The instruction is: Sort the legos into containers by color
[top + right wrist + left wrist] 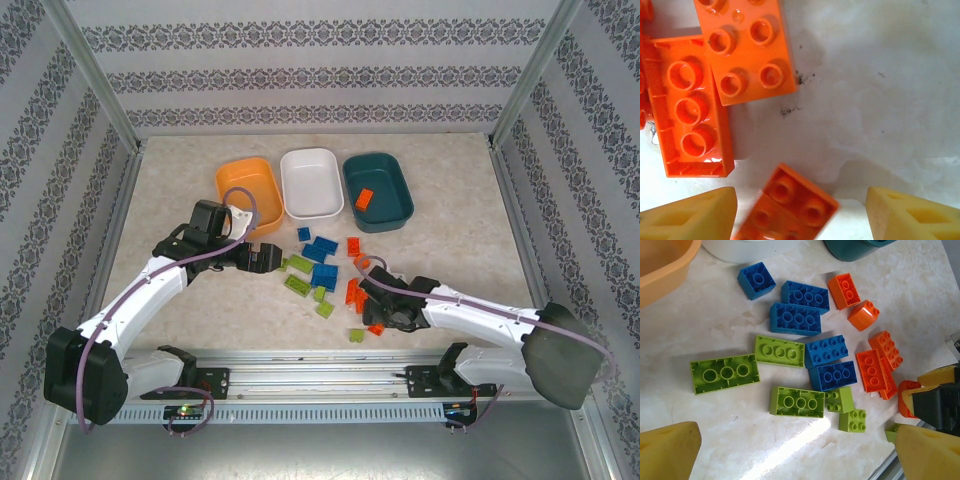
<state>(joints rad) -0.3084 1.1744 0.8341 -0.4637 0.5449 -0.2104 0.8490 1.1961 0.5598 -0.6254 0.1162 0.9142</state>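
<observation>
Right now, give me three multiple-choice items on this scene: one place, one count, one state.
1. The teal tub stands in the row of tubs: A left, B middle, C right.
2. Blue bricks on the table: A two, B five, C nine.
3. Right gripper: A open, B shut on a blue brick, C shut empty.
C, rightmost from above; B, five count from the left wrist; A, pads stand apart, a loose orange brick between them.
</observation>
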